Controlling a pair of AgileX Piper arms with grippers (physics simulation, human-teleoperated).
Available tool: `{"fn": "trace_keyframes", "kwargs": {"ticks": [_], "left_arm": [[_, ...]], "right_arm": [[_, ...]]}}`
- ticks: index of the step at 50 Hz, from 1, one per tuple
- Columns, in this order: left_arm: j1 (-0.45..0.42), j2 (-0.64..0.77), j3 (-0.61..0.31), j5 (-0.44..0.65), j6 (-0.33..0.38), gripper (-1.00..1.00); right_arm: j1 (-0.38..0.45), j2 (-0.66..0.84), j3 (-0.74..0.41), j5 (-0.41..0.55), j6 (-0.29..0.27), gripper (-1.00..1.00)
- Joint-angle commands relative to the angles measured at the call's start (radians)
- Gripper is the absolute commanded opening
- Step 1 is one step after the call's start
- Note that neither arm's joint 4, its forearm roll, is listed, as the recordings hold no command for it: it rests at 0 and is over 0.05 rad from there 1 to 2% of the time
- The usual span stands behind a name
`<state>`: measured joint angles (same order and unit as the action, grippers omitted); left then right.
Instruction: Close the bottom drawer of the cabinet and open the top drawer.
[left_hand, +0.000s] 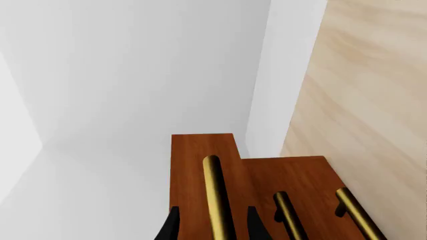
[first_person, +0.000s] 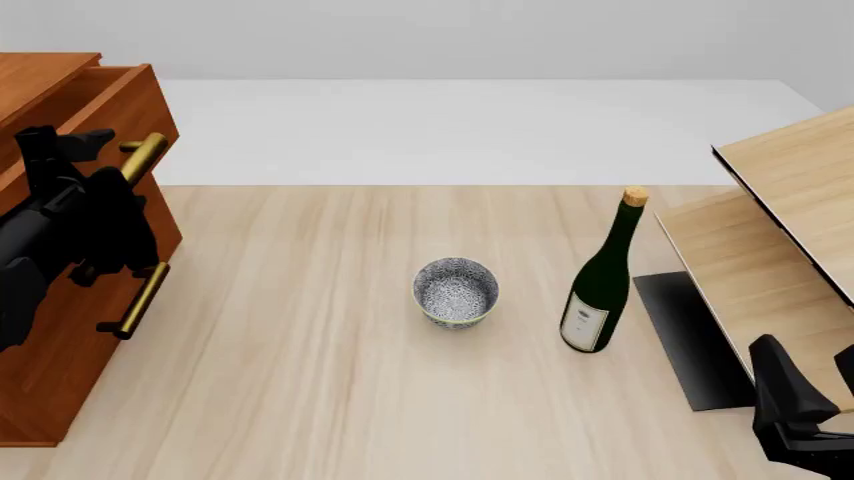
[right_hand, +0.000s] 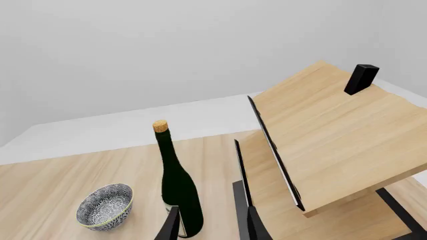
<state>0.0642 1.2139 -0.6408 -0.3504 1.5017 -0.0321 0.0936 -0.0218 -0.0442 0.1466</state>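
Bowl and wine bottle mid-table, apart from left tool astride top drawer handle, right tool open.

Front overhead; left wrist close on cabinet.

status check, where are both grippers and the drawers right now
Left gripper open, fingers straddling the top drawer's brass handle, drawer part open. Right gripper open, idle near the wine bottle. Nothing blocking.

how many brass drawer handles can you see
3 in the left wrist view: one handle between the left hand's fingers, a second handle beside it, a third handle nearest the pale wall. The front view shows only two; the arm hides the rest.
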Motion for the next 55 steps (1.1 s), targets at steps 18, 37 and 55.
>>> {"fn": "trace_keyframes", "kwargs": {"ticks": [18,37,55], "left_arm": [[-0.029,0.002,0.016,0.015,-0.052,1.0],[-0.048,-0.028,0.026,0.041,-0.063,1.0],[-0.054,-0.105,0.054,0.071,-0.045,1.0]], "right_arm": [[0.002,-0.005,-0.001,0.006,0.003,1.0],[0.01,-0.021,-0.003,0.024,0.008,1.0],[0.007,0.003,0.0,0.002,0.03,1.0]]}}
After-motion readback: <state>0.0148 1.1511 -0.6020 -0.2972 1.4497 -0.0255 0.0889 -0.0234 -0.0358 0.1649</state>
